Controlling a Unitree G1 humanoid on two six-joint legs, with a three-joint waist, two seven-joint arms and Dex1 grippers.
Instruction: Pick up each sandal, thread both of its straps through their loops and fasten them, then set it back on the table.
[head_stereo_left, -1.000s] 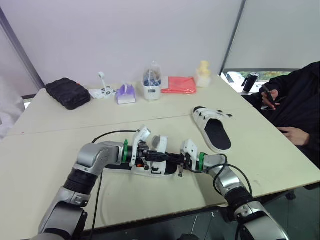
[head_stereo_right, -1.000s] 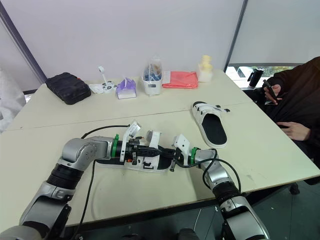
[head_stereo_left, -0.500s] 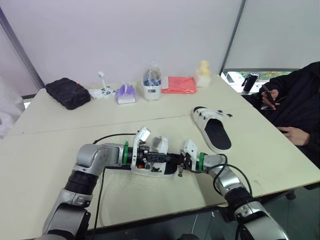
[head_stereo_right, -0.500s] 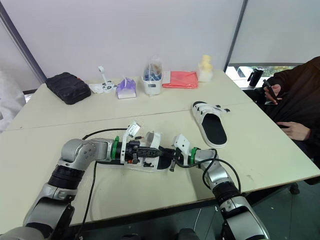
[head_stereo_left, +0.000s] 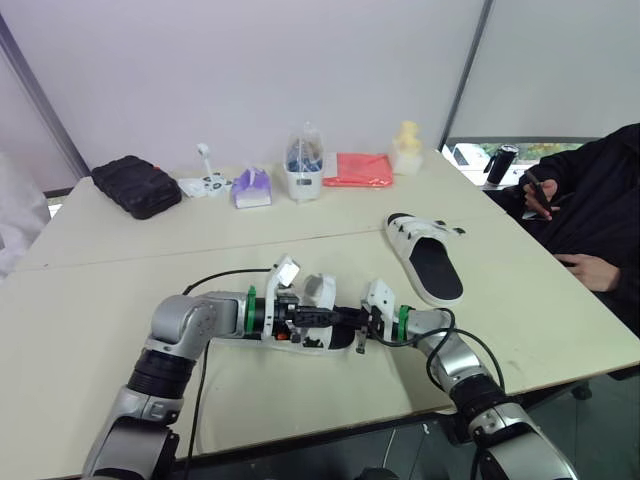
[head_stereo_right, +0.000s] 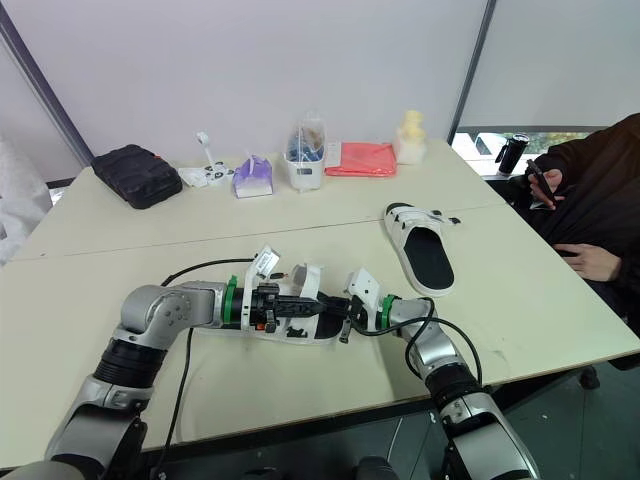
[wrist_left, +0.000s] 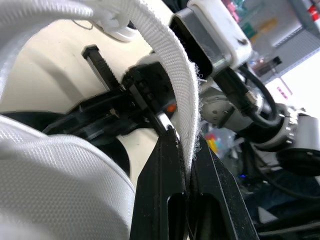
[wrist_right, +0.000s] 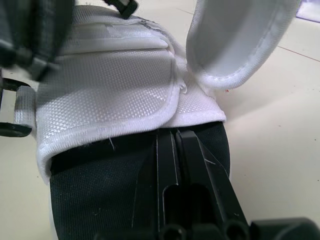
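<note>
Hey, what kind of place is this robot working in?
Probably an office or meeting room: pale tables pushed together, a person seated at the right edge, and everyday clutter along the wall such as a tissue pack.

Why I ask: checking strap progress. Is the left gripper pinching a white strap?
Yes: the left gripper is clamped shut on the white strap, which rises from between its tips.

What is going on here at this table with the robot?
The robot is working on one sandal at the near edge of the table. Its left gripper has its jaws shut on a loose white strap, not yet fastened. The right gripper, jaws shut, lies on the sandal's footbed. A second sandal lies apart, to the right. A person sits beyond it, hands away from both.
</note>
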